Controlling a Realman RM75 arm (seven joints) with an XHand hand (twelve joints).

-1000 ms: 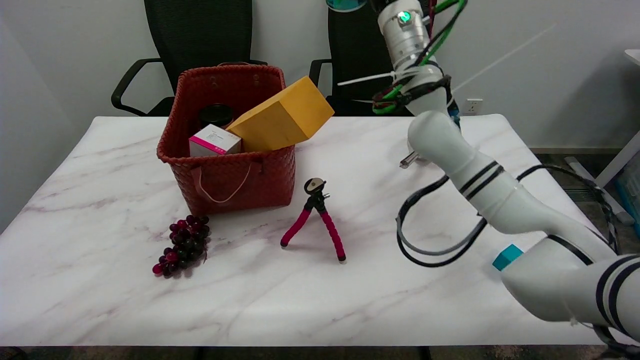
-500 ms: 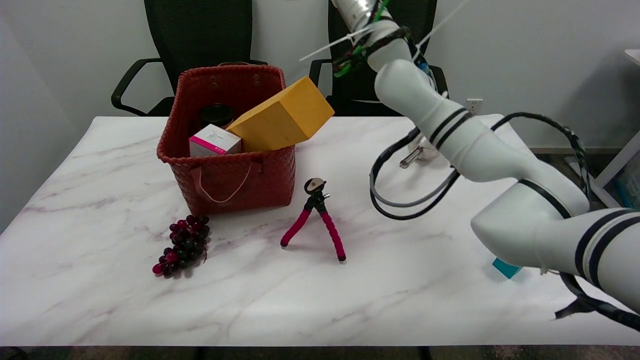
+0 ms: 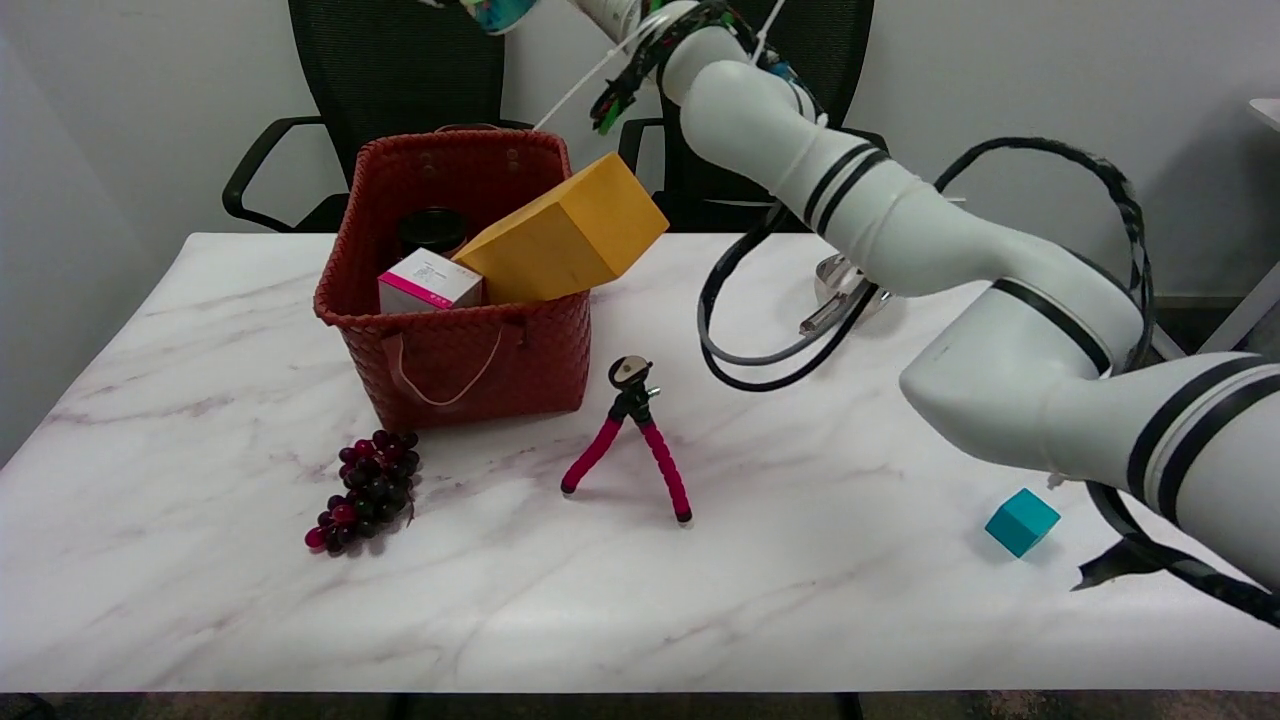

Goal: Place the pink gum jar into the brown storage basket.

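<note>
The brown woven basket [image 3: 455,350] stands at the back left of the table. A yellow block [image 3: 565,235] leans out over its right rim, and a white-and-pink box [image 3: 428,280] and a dark-lidded jar [image 3: 432,228] sit inside. My right arm [image 3: 900,230] stretches from the lower right up to the top edge, where its wrist [image 3: 625,12] is cut off. The hand itself is out of the picture. A teal-and-white sliver of some object [image 3: 497,12] pokes in at the top edge, above the basket's back. No pink gum jar is plainly visible.
A pink-legged mini tripod [image 3: 630,440] stands right of the basket's front, and a bunch of dark grapes [image 3: 368,490] lies in front of it. A teal cube [image 3: 1021,521] sits at the right. A metal utensil [image 3: 835,295] lies under the arm's cables. Two black chairs stand behind the table.
My right arm has swung left, from above the table's back right to above the basket. The teal sliver at the top edge moved left with it. The teal cube is now uncovered.
</note>
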